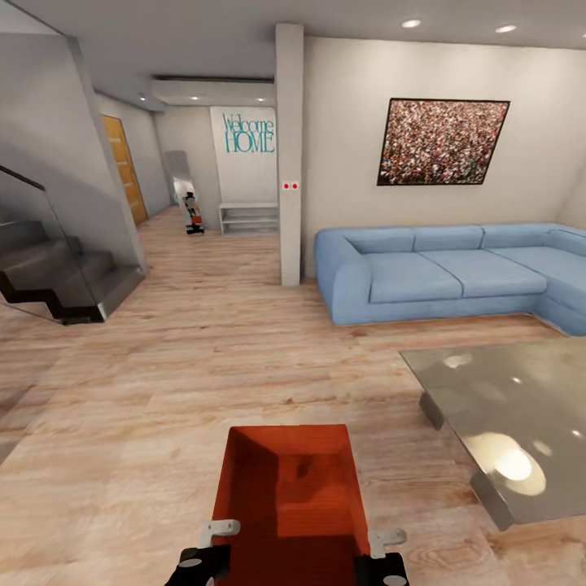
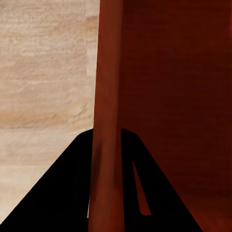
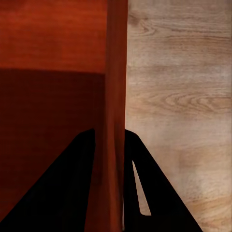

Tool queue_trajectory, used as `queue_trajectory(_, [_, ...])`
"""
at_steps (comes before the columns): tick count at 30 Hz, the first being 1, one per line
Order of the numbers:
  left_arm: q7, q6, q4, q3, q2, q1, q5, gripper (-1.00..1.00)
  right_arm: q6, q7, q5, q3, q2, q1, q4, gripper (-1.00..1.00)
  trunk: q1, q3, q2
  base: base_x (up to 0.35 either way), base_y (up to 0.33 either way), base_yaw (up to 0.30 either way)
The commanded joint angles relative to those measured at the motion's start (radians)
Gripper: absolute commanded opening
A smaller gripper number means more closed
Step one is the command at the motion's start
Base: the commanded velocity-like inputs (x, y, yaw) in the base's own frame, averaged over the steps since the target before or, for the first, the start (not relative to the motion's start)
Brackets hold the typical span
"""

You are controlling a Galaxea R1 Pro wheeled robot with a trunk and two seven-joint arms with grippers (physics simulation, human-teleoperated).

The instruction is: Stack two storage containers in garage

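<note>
**One container in both grippers, still in the living room**

The storage container point(image 1: 289, 496), orange-red and open-topped, is held low in front of the robot above the light wood-plank floor point(image 1: 163, 382). The left gripper point(image 1: 213, 539) is clamped on its left wall; in the left wrist view that wall point(image 2: 107, 121) runs between the two dark fingers point(image 2: 63, 193). The right gripper point(image 1: 381, 545) is clamped on the right wall the same way, wall point(image 3: 115, 121) pinched between its fingers point(image 3: 63, 188). The bin looks empty.

Surroundings: glass-topped coffee table point(image 1: 513, 415) near the right, blue sofa point(image 1: 439, 273) beyond it, white pillar point(image 1: 290, 155) ahead, stairs point(image 1: 61, 277) at left, hallway with a wooden door point(image 1: 124, 167) further on.

Risks, as judgement:
- Each grip is on a thin wall edge only; uneven arm motion while driving could twist the bin loose.
- The table corner sits close to the right side; a turn right could clip the container or the right arm.
- The passage between pillar and stairs needs a centred line.
</note>
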Motion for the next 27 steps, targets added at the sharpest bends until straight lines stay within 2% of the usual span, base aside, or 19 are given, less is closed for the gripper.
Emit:
queue_trajectory(1, [0.005,0.006,-0.002,-0.006,0.000,0.000,0.005,-1.00,-0.003,-0.005,-0.009,0.005,-0.001,-0.001,0.002,-1.00,0.001,-0.001,-0.001,0.320,0.000,0.059])
queue_trajectory(27, [0.008,0.006,-0.002,-0.007,-0.002,0.000,0.005,-1.00,-0.003,-0.007,-0.008,0.005,-0.001,-0.001,0.002,-1.00,0.001,-0.001,-0.001,0.312,0.000,0.254])
